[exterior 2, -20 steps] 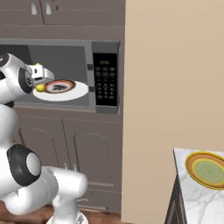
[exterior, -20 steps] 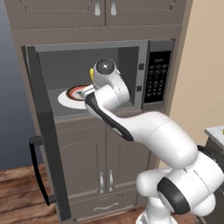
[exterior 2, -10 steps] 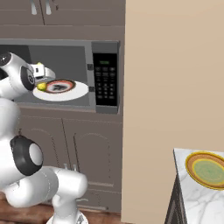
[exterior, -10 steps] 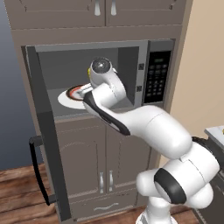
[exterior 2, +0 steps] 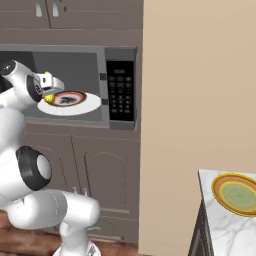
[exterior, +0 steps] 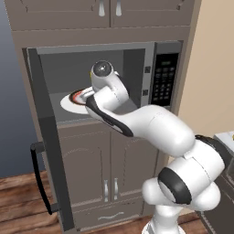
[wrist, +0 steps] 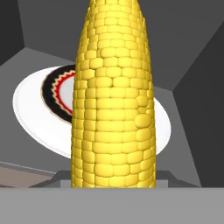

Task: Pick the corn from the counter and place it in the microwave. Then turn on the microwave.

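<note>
My gripper (exterior 2: pixel 51 86) is shut on the corn (wrist: pixel 114 96), a yellow bumpy cob that stands upright in the middle of the hand view and hides the fingertips. From the right base view, the corn (exterior 2: pixel 49 98) hangs at the mouth of the open microwave (exterior 2: pixel 120 85), over the near left rim of the white plate (exterior 2: pixel 80 107). A dark-rimmed round dish (wrist: pixel 54 97) rests on that white plate (wrist: pixel 30 114) inside the cavity. In the left base view my wrist covers the hand in front of the microwave (exterior: pixel 164 80).
The microwave door (exterior: pixel 45 137) stands swung open to the left, its black handle (exterior: pixel 39 178) sticking out. Brown cabinet doors (exterior: pixel 105 160) sit below and above. At the right, a counter corner (exterior 2: pixel 220 225) carries a yellow and orange dish (exterior 2: pixel 237 192).
The hand has edged a little further toward the plate in the microwave with the corn still in its grip. My elbow has swung forward.
</note>
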### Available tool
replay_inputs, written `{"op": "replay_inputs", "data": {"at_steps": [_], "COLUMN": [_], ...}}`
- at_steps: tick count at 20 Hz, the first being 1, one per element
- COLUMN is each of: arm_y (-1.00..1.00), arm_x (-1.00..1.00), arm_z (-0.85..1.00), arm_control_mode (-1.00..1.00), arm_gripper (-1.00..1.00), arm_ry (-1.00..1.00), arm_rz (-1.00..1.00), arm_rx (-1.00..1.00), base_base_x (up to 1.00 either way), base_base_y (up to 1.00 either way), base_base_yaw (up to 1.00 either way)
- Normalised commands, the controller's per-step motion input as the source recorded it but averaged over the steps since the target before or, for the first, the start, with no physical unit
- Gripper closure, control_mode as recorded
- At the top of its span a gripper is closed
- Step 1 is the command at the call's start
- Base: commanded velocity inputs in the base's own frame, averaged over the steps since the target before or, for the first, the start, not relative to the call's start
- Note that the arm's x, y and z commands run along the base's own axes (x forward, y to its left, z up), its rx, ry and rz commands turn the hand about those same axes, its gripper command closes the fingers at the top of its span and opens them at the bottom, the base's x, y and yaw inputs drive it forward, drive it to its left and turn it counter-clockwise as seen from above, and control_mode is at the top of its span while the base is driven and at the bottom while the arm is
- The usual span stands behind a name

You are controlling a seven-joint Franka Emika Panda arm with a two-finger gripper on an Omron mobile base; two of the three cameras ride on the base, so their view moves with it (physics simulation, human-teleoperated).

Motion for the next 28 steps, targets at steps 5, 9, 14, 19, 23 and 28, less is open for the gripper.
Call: {"op": "replay_inputs", "data": {"at_steps": [5, 9, 14, 19, 23, 28], "arm_y": [0.09, 0.07, 0.04, 0.01, 0.01, 0.03], "arm_x": [0.18, 0.18, 0.15, 0.12, 0.13, 0.14], "arm_z": [-0.08, -0.04, -0.01, 0.0, -0.01, -0.04], "arm_control_mode": [-1.0, -1.0, -1.0, -1.0, -1.0, -1.0], "arm_gripper": [1.0, 1.0, 1.0, 1.0, 1.0, 1.0], "arm_ry": [0.0, 0.0, 0.01, 0.02, 0.02, 0.01], "arm_rz": [-0.01, -0.01, -0.02, -0.01, -0.01, -0.01], "arm_rx": [0.0, 0.0, 0.0, 0.0, 0.0, 0.0], "base_base_x": [0.0, 0.0, 0.0, 0.0, 0.0, 0.0], "base_base_y": [0.0, 0.0, 0.0, 0.0, 0.0, 0.0], "base_base_yaw": [0.0, 0.0, 0.0, 0.0, 0.0, 0.0]}}
